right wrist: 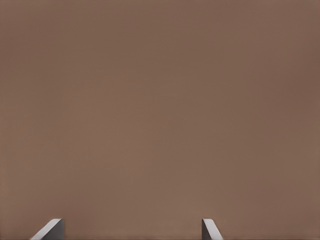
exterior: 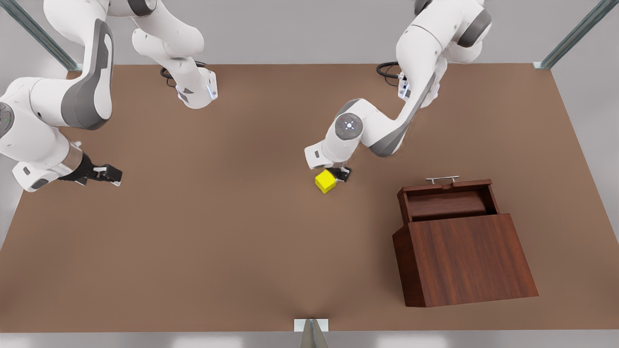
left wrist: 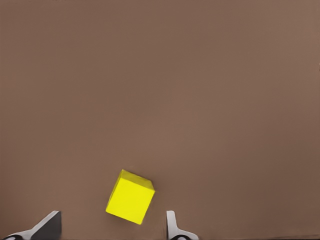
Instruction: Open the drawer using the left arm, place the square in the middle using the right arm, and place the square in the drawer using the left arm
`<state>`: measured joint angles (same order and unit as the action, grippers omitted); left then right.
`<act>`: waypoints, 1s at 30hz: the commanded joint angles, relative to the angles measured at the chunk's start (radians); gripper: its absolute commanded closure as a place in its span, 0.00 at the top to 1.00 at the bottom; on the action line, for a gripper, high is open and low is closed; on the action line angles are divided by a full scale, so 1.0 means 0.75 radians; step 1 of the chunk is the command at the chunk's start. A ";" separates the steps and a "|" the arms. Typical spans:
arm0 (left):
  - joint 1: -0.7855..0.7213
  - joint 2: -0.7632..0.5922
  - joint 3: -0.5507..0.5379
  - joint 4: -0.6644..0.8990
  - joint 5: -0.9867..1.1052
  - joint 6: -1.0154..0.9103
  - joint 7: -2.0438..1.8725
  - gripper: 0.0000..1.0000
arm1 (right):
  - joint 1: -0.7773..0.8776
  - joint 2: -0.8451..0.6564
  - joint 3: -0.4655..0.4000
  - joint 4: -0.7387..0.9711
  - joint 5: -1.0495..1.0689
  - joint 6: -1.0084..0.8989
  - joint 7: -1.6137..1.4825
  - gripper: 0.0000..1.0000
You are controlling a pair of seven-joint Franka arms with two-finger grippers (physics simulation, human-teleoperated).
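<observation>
Left tool [exterior: 337, 175] sits low over the middle of the brown table [exterior: 232, 232], right at the yellow cube [exterior: 325, 181]. In the left wrist view its two grey fingers [left wrist: 172, 227] stand apart, and the cube [left wrist: 130, 196] lies between them on the table, turned at an angle to them, with a gap showing on each side; the tool is open and grips nothing. In the front view the cube rests flat on the table, and the dark fingertips sit just beside its upper right corner.

Right tool [exterior: 104, 174] hangs at the front view's left edge, well apart from the cube, waiting. Its fingers [right wrist: 210, 230] are spread wide in the right wrist view, with bare table [right wrist: 160, 110] between them, so it is open too.

On the front view's right stands the dark reddish-brown wooden cabinet [exterior: 464, 261]. Its drawer [exterior: 447, 198] is pulled out toward the far side of the table, showing a shallow hollow inside. A thin silver bar handle [exterior: 442, 179] sits on the drawer's front. The cube is well apart from the drawer, toward the front view's left of it.
</observation>
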<state>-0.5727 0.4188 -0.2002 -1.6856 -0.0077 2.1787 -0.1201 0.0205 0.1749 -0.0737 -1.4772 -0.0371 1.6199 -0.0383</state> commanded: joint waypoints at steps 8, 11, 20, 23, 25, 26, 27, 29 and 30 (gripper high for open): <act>-0.044 0.043 -0.001 -0.289 0.315 0.359 0.401 1.00 | -0.001 -0.004 -0.002 0.002 0.009 0.039 0.000 1.00; -0.046 0.092 0.001 -0.291 0.313 0.372 0.397 1.00 | -0.001 -0.002 -0.002 0.002 0.009 0.039 0.008 1.00; -0.046 0.190 0.003 -0.291 0.311 0.372 0.295 1.00 | -0.001 0.002 -0.002 0.002 0.009 0.039 0.014 1.00; -0.046 0.215 0.005 -0.291 0.311 0.374 0.295 1.00 | -0.001 0.000 -0.002 0.002 0.009 0.037 0.012 1.00; -0.046 0.237 0.007 -0.289 0.311 0.374 0.283 1.00 | -0.001 0.000 -0.002 0.002 0.009 0.037 0.010 1.00; -0.046 0.243 0.009 -0.289 0.311 0.384 0.279 1.00 | -0.001 0.000 -0.002 0.002 0.009 0.037 0.010 1.00; -0.046 0.254 0.009 -0.289 0.311 0.390 0.277 0.96 | -0.001 0.000 -0.002 0.002 0.009 0.039 0.012 1.00; -0.046 0.258 0.009 -0.289 0.311 0.392 0.250 0.73 | -0.001 0.000 -0.002 0.000 0.009 0.039 0.012 1.00; -0.046 0.258 0.009 -0.289 0.311 0.392 0.248 0.70 | 0.001 0.002 -0.002 0.002 0.009 0.039 0.016 1.00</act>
<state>-0.6075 0.6135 -0.1933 -1.9022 0.2249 2.4728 0.0660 0.0221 0.1765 -0.0751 -1.4757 -0.0308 1.6490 -0.0261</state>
